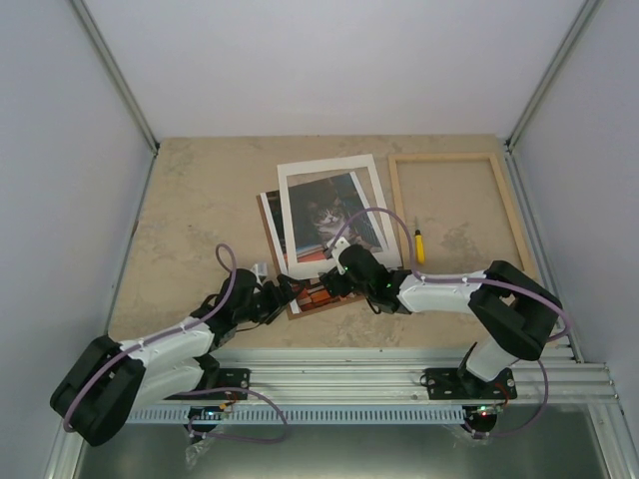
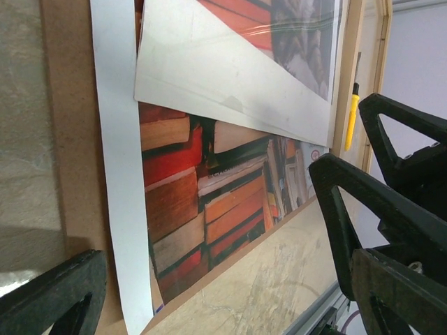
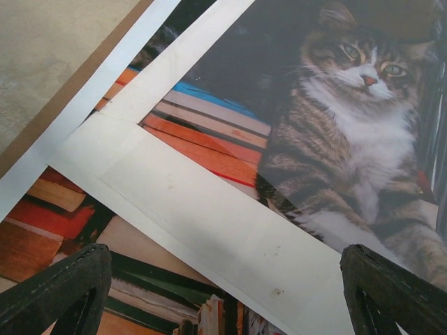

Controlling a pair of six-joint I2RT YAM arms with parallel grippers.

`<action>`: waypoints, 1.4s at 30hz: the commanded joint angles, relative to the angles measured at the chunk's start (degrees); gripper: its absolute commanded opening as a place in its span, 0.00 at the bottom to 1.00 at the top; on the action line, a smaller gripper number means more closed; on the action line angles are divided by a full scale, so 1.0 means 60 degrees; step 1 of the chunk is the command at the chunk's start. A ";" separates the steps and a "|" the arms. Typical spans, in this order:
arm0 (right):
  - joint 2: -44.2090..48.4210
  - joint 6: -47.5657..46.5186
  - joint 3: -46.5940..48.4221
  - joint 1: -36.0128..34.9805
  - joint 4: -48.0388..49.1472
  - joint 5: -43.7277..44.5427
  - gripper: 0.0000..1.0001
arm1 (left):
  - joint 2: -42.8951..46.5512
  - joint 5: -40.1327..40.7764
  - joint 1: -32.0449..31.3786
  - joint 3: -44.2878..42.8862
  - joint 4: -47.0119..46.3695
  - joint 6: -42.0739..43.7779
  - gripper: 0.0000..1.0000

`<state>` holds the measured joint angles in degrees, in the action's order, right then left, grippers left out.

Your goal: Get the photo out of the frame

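Your right gripper (image 1: 337,267), released and empty, hovers over the near end of the photo (image 2: 188,209), lying 12-to-6 under the white mat (image 1: 329,168) at 9 o'clock of the empty frame (image 1: 444,158); your left gripper (image 1: 283,296), equally released, sits at its 7.

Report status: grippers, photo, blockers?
Left gripper, right gripper open, holding nothing. Photo out of the frame, lying on backing board. White mat skewed across it.
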<state>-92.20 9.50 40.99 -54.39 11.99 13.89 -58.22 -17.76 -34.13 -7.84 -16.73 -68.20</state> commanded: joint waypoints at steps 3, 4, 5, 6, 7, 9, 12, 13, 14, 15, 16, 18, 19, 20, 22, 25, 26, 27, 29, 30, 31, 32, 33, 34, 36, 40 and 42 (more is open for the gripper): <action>0.0111 0.0123 -0.0156 0.0023 0.0278 0.0029 0.90 | -0.0435 -0.0208 -0.0112 0.0202 -0.0747 -0.0199 0.97; 0.0097 0.0123 -0.0144 0.0027 0.0275 0.0005 0.90 | -0.0511 -0.0241 -0.0112 0.0232 -0.0896 -0.0255 0.97; 0.0090 0.0143 -0.0138 0.0023 0.0280 -0.0007 0.90 | -0.0592 -0.0291 -0.0113 0.0256 -0.1054 -0.0294 0.97; 0.0089 0.0136 -0.0138 0.0017 0.0288 -0.0011 0.90 | -0.0674 -0.0357 -0.0114 0.0272 -0.1204 -0.0337 0.97; 0.0093 0.0141 -0.0138 0.0026 0.0274 -0.0002 0.90 | -0.0739 -0.0375 -0.0124 0.0300 -0.1329 -0.0368 0.97; 0.0104 0.0141 -0.0151 0.0027 0.0273 -0.0014 0.90 | -0.0847 -0.0337 -0.0113 0.0310 -0.1518 -0.0428 0.97; 0.0129 0.0142 -0.0166 0.0025 0.0289 -0.0022 0.90 | -0.0866 -0.0167 -0.0114 0.0324 -0.1703 -0.0513 0.97; 0.0134 0.0140 -0.0167 0.0025 0.0280 -0.0014 0.90 | -0.0849 -0.0095 -0.0113 0.0313 -0.1777 -0.0557 0.97; 0.0137 0.0132 -0.0180 0.0025 0.0294 -0.0017 0.90 | -0.0825 0.0000 -0.0122 0.0312 -0.1856 -0.0604 0.97; 0.0133 0.0131 -0.0174 0.0025 0.0288 -0.0023 0.90 | -0.0801 0.0089 -0.0114 0.0323 -0.1943 -0.0648 0.98; 0.0133 0.0144 -0.0170 0.0019 0.0293 -0.0042 0.90 | -0.0789 0.0182 -0.0120 0.0328 -0.2108 -0.0681 0.98; 0.0130 0.0158 -0.0174 0.0027 0.0294 -0.0065 0.90 | -0.0811 0.0284 -0.0119 0.0350 -0.2463 -0.0761 0.98; 0.0133 0.0149 -0.0181 0.0027 0.0306 -0.0065 0.90 | -0.0838 0.0324 -0.0113 0.0353 -0.2629 -0.0772 0.98; 0.0133 0.0161 -0.0183 0.0023 0.0289 -0.0073 0.90 | -0.0867 0.0343 -0.0122 0.0345 -0.2754 -0.0776 0.98; 0.0164 0.0171 -0.0185 0.0027 0.0289 -0.0074 0.90 | -0.0943 0.0492 -0.0113 0.0337 -0.2942 -0.0759 0.98; 0.0227 0.0185 -0.0222 0.0027 0.0309 -0.0077 0.90 | -0.1153 0.0573 -0.0114 0.0326 -0.3305 -0.0760 0.97; 0.0233 0.0191 -0.0225 0.0027 0.0309 -0.0071 0.90 | -0.1247 0.0577 -0.0113 0.0300 -0.3417 -0.0756 0.97; 0.0241 0.0192 -0.0244 0.0027 0.0314 -0.0070 0.90 | -0.1369 0.0582 -0.0118 0.0265 -0.3502 -0.0750 0.97; 0.0265 0.0205 -0.0241 0.0027 0.0304 -0.0068 0.90 | -0.1630 0.0552 -0.0113 0.0187 -0.3579 -0.0771 0.96; 0.0281 0.0204 -0.0240 0.0027 0.0296 -0.0073 0.90 | -0.1759 0.0524 -0.0113 0.0137 -0.3530 -0.0787 0.96; 0.0291 0.0206 -0.0248 0.0027 0.0294 -0.0072 0.90 | -0.1903 0.0520 -0.0122 0.0078 -0.3436 -0.0818 0.96; 0.0306 0.0208 -0.0254 0.0027 0.0295 -0.0059 0.90 | -0.2047 0.0520 -0.0114 0.0026 -0.3290 -0.0861 0.95; 0.0340 0.0207 -0.0266 0.0023 0.0283 -0.0047 0.90 | -0.2112 0.0520 -0.0118 0.0031 -0.3136 -0.0906 0.94; 0.0373 0.0212 -0.0269 0.0027 0.0283 -0.0028 0.90 | -0.2120 0.0529 -0.0113 0.0063 -0.3062 -0.0959 0.94; 0.0417 0.0205 -0.0317 0.0018 0.0315 -0.0015 0.90 | -0.2033 0.0674 -0.0117 0.0140 -0.2884 -0.0995 0.94; 0.0417 0.0235 -0.0316 0.0027 0.0352 -0.0043 0.90 | -0.1806 0.0964 -0.0113 0.0107 -0.2574 -0.0869 0.94; 0.0424 0.0243 -0.0327 0.0026 0.0361 -0.0035 0.90 | -0.1842 0.0976 -0.0113 -0.0006 -0.2598 -0.0750 0.93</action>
<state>-90.78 10.24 39.57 -54.39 12.16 13.54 -69.60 -13.78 -34.52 -6.76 -34.26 -73.54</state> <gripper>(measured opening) 0.902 0.939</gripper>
